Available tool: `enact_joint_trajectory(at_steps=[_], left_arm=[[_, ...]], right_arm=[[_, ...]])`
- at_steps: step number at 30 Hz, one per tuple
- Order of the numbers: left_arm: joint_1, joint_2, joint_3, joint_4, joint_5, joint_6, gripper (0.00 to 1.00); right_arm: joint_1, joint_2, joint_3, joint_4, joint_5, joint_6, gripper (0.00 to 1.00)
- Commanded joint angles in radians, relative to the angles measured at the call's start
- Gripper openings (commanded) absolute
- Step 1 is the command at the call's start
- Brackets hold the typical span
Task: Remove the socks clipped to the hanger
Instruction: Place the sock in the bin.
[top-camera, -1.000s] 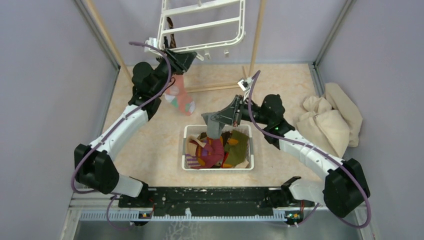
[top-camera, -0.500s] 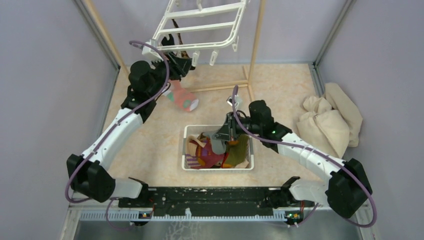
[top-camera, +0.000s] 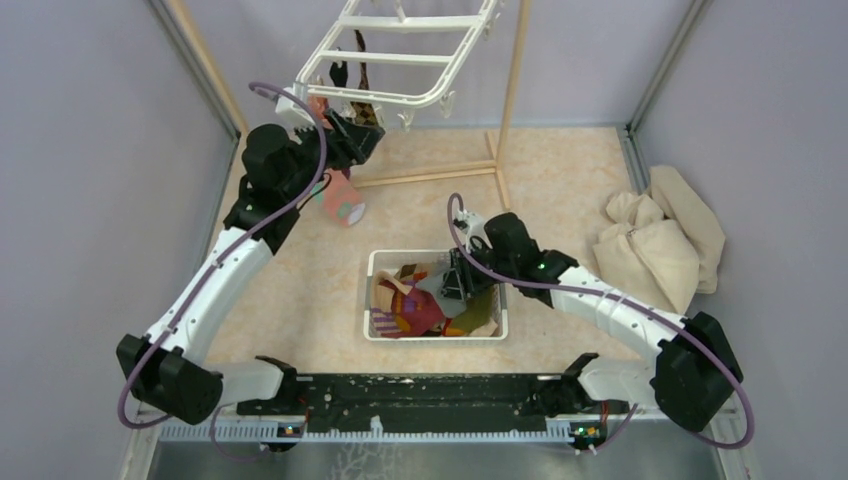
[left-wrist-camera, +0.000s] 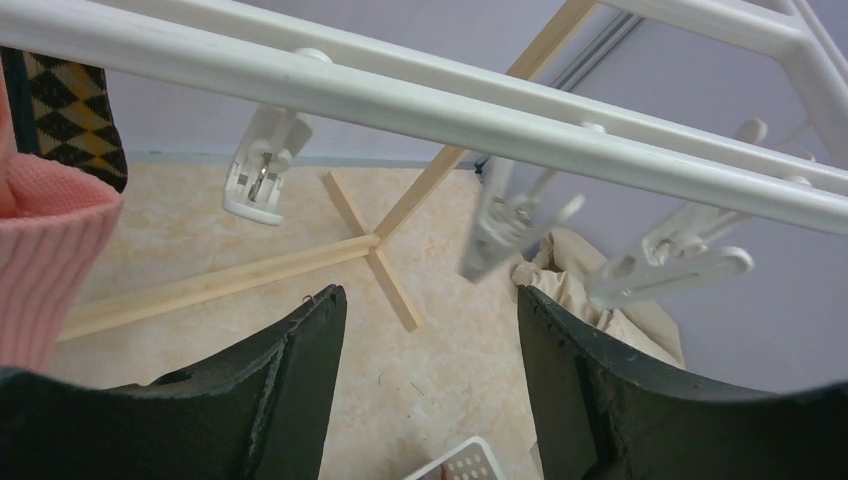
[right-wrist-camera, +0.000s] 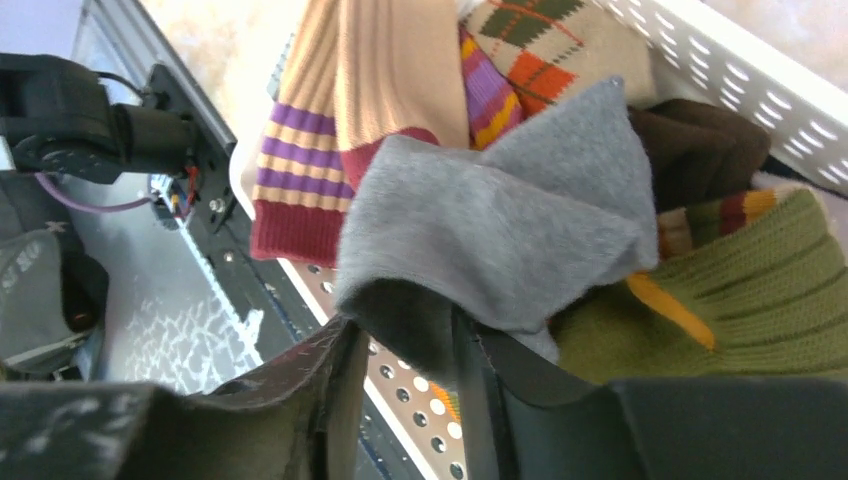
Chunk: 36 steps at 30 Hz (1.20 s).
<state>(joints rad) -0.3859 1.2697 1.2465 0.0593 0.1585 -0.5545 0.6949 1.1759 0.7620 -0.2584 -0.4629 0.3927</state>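
Socks (top-camera: 420, 305) heap in the white basket (top-camera: 435, 337) mid-frame on the beige tabletop (top-camera: 560, 190); hanger (top-camera: 395, 58) tilts upper centre before lilac walls (top-camera: 90, 150). We see left tool (left-wrist-camera: 430, 330) released, right tool (right-wrist-camera: 405, 340) releasing a grey sock (right-wrist-camera: 500, 220).

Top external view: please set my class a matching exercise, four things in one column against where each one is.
Things:
1 grey sock
2 pink sock
3 beige cloth heap
4 white basket

Places:
A hanging under the hanger corner
B in the middle, filled with socks
C at the open fingertips of the right gripper
D by the right wall

Pairs: 1-C, 2-A, 3-D, 4-B
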Motion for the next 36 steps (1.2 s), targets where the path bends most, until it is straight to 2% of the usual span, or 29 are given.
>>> enact_joint_trajectory(at_steps=[1,3,11,12,14,15,18,22,26,30,31,32,36], left_arm=[[0.001,-0.058,-0.011,-0.052,0.045,0.018,0.7],[0.001,-0.067,-0.014,-0.086,0.064,0.02,0.71],[0.002,-0.15,-0.085,-0.138,0.053,0.042,0.74],[0.001,-0.16,-0.089,-0.147,0.051,0.045,0.75],[0.001,-0.178,-0.093,-0.165,0.046,0.05,0.76],[0.001,-0.186,-0.093,-0.173,0.043,0.054,0.76],[0.002,-0.206,-0.092,-0.192,0.026,0.066,0.77],[0.001,-0.229,-0.097,-0.214,0.016,0.071,0.77],[0.001,-0.252,-0.106,-0.229,0.01,0.071,0.77],[0.002,-0.273,-0.118,-0.258,0.009,0.076,0.78],[0.001,-0.278,-0.121,-0.27,0.004,0.076,0.81],[0.002,-0.285,-0.125,-0.283,0.0,0.078,0.97],[0.002,-0.318,-0.146,-0.318,0.005,0.087,0.99]], right_arm=[[0.03,0.006,0.056,-0.077,0.067,-0.046,0.44],[0.032,-0.013,0.045,-0.084,0.076,-0.038,0.53],[0.032,-0.152,0.051,-0.089,0.147,0.016,0.69],[0.032,-0.166,0.059,-0.091,0.161,0.021,0.73],[0.031,-0.189,0.072,-0.091,0.176,0.029,0.88],[0.031,-0.19,0.079,-0.097,0.173,0.029,0.92],[0.033,-0.171,0.098,-0.127,0.148,0.011,0.95],[0.032,-0.202,0.08,-0.112,0.189,0.031,0.92],[0.032,-0.223,0.075,-0.077,0.205,0.044,0.74],[0.031,-0.178,0.086,-0.017,0.203,0.051,0.57],[0.032,-0.166,0.09,0.003,0.199,0.054,0.54],[0.032,-0.153,0.094,0.018,0.198,0.058,0.51],[0.047,-0.092,0.118,0.041,0.209,0.054,0.47]])
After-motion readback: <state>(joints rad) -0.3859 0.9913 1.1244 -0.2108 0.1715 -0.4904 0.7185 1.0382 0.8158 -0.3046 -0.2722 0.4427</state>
